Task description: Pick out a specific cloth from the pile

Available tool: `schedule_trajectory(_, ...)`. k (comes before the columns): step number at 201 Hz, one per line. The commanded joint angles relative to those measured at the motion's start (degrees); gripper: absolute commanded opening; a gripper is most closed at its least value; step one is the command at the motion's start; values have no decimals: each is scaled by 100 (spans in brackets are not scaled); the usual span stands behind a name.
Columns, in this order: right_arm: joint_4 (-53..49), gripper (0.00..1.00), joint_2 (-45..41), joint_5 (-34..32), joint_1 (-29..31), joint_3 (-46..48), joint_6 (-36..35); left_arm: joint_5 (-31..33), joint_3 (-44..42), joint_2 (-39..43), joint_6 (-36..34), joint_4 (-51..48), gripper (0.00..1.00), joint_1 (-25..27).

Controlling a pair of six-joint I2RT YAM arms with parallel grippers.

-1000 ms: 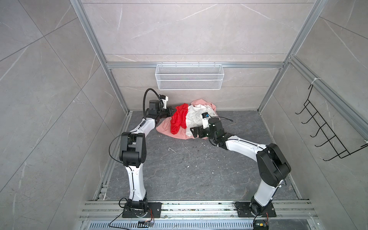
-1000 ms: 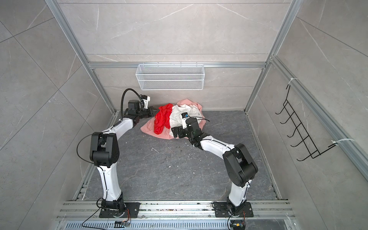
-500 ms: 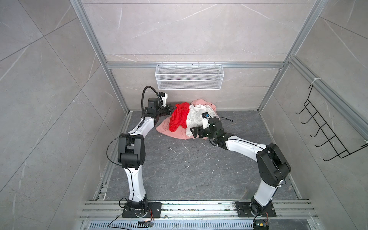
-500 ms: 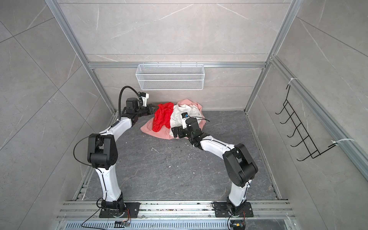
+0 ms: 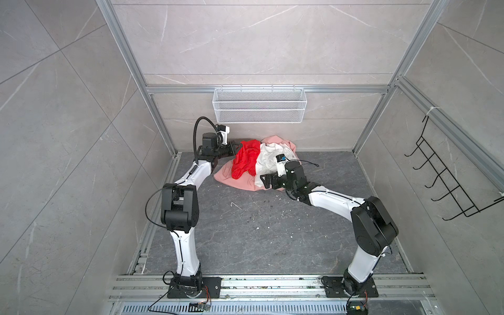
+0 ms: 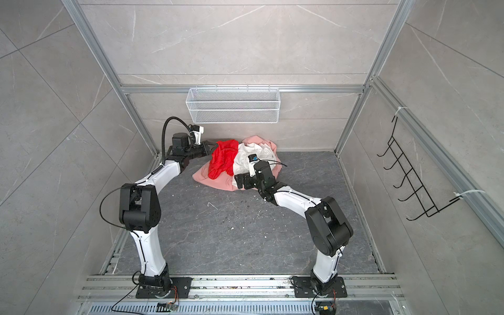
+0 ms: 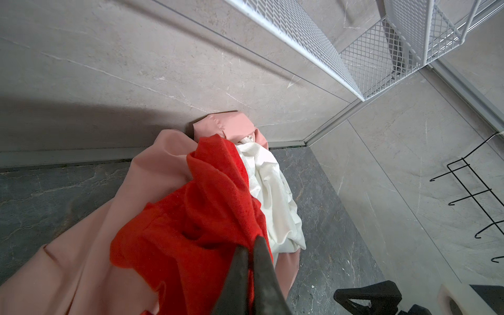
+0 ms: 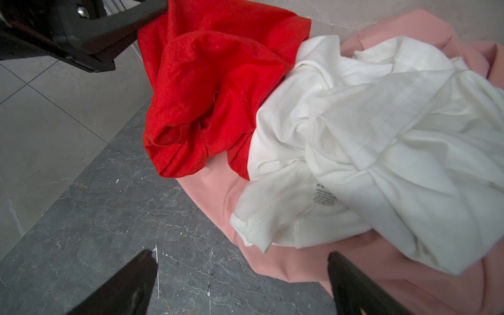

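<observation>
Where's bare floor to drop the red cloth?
Widest bare floor: from the pile forward to the base rail. Also right of it, toward the side wall. Crowded: back-left corner, where left tool grips the red cloth; right tool at pile's front edge.

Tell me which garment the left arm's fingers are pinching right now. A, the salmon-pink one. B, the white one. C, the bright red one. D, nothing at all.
C: in the left wrist view the left fingers are shut together on a fold of the red cloth.
</observation>
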State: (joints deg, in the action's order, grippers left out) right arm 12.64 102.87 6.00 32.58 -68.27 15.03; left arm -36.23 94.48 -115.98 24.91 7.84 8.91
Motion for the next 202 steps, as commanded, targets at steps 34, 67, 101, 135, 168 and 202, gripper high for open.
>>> schedule_trajectory(34, 39, 99, -116, -65, 50, -2, 88, -192, 304, 586, 38, 526, 0, 115)
schedule_trajectory(67, 36, 99, -115, -68, 54, -5, 88, -210, 377, 598, 37, 543, 0, 156)
schedule_trajectory(101, 52, 99, -108, -49, 56, -19, 79, -218, 454, 620, 38, 550, 0, 208)
schedule_trajectory(135, 115, 99, -56, 2, 51, -61, 83, -236, 498, 656, 35, 552, 0, 233)
schedule_trajectory(168, 255, 100, 1, 103, 78, -81, -12, -252, 509, 697, 81, 612, 0, 243)
schedule_trajectory(202, 239, 99, 105, 89, 98, -210, -123, -262, 537, 716, 109, 627, 0, 268)
